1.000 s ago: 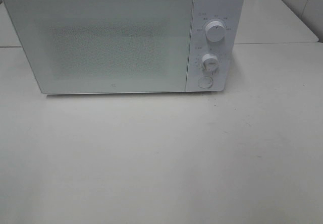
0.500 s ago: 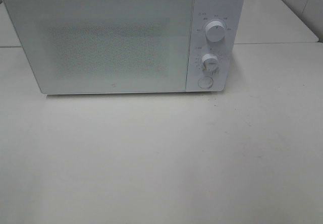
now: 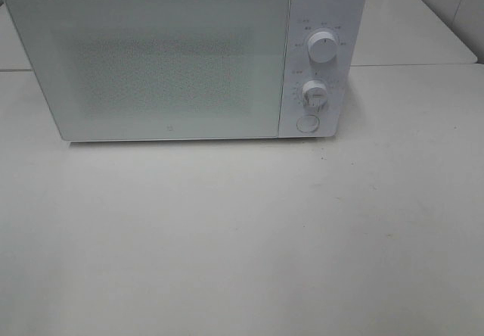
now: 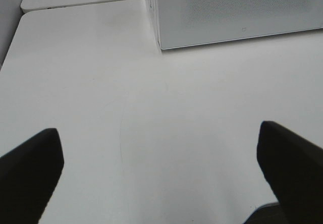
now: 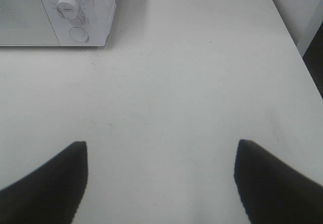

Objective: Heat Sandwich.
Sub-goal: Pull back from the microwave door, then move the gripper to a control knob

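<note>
White counter (image 3: 242,238) takes up nearly everything in front of me, matt and a little scuffed. At its near side the two hands hang above bare surface. The left hand (image 4: 157,130) has its dark fingers (image 4: 30,168) spread as wide as they go, with nothing between them and nothing touching them. The right hand (image 5: 161,144) is also open, a shade less wide, and it too holds nothing. It hangs over the right part of the counter, with the right edge in its camera's view.

Beyond them the middle of the counter lies plain.

Toward the far edge stands a white microwave (image 3: 181,63), square to the front, and its door (image 3: 151,63) is closed. The door's window is a fine speckled mesh, and I cannot make out anything through it. On the panel right of the door sit an upper dial (image 3: 323,48), a lower dial (image 3: 314,94) and, under them, a round button (image 3: 307,122).

Where the sandwich is I cannot tell; no view shows it.

Behind the microwave a seam runs across, and a second white slab (image 3: 408,26) carries on to the wall.
</note>
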Motion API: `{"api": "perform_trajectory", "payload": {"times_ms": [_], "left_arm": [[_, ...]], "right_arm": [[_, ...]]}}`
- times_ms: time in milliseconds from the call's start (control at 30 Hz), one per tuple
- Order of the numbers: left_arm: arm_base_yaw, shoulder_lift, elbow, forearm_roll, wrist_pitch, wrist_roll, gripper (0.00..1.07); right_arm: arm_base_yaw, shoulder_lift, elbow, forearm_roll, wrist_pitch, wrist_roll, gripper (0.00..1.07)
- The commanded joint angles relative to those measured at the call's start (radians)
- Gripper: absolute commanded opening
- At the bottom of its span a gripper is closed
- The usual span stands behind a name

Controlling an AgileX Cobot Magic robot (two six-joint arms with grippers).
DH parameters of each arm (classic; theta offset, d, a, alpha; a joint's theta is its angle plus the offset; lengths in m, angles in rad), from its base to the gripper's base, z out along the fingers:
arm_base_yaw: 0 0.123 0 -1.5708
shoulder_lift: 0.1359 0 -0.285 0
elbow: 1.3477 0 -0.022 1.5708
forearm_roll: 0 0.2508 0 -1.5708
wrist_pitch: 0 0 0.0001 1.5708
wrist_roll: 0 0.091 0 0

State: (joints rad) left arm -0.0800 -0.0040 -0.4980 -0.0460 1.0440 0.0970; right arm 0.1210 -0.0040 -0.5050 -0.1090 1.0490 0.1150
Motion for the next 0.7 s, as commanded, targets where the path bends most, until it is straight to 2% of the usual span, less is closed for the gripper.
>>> {"api": "perform_trajectory", "payload": {"times_ms": [33, 200, 333, 500, 533, 700], "left_arm": [[0.002, -0.027, 0.003, -0.004, -0.016, 0.001, 1.01], [0.002, -0.027, 0.003, -0.004, -0.016, 0.001, 1.01], [0.002, -0.027, 0.003, -0.004, -0.016, 0.001, 1.01], [0.002, -0.027, 0.003, -0.004, -0.016, 0.001, 1.01], [0.002, -0.027, 0.003, -0.004, -0.016, 0.001, 1.01], [0.002, -0.027, 0.003, -0.004, -0.016, 0.001, 1.01]], "right_arm": [[-0.005, -0.019, -0.012, -0.004, -0.018, -0.003, 0.76], [-0.005, 0.067, -0.067, -0.028, -0.031, -0.004, 0.76], [-0.005, 0.204, -0.074, -0.039, -0.15, -0.003, 0.76], [-0.005, 0.274, -0.074, -0.039, -0.247, -0.002, 0.76], [-0.005, 0.324, -0.074, -0.04, -0.32, -0.002, 0.76], [-0.005, 0.444, -0.074, -0.04, -0.444, -0.002, 0.76]]}}
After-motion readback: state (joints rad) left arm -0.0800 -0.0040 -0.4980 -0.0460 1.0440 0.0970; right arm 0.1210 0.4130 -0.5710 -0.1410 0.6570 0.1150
